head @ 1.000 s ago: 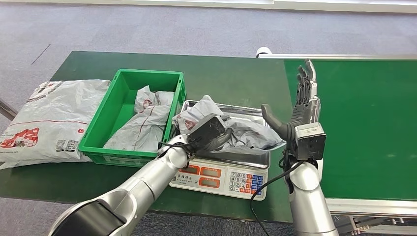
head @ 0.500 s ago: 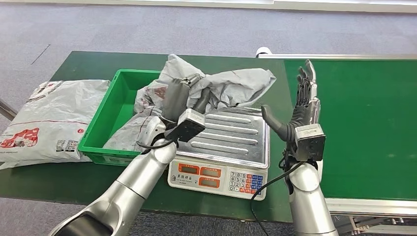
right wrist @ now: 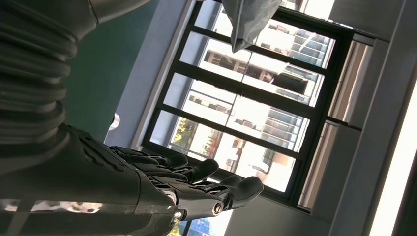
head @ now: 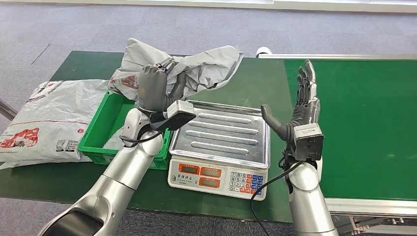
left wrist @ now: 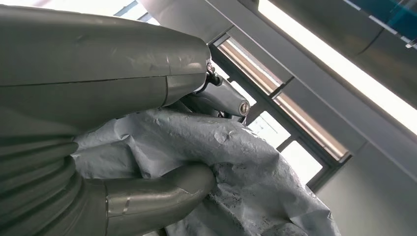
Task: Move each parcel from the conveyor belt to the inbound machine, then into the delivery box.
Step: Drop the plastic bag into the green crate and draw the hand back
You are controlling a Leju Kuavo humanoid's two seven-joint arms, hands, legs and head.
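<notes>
Now the left hand (head: 153, 91) grips a crumpled grey parcel (head: 196, 69) raised above the green crate (head: 101, 132), beside the scale (head: 221, 142). Its loose end trails toward the scale, so it could snag the crate rim or drape outside if let go too soon. The right hand (head: 301, 105) stands spread and empty by the belt (head: 364, 113). Up close, the left wrist view shows the thumb (left wrist: 162, 194) pressed into the wrapper.
</notes>
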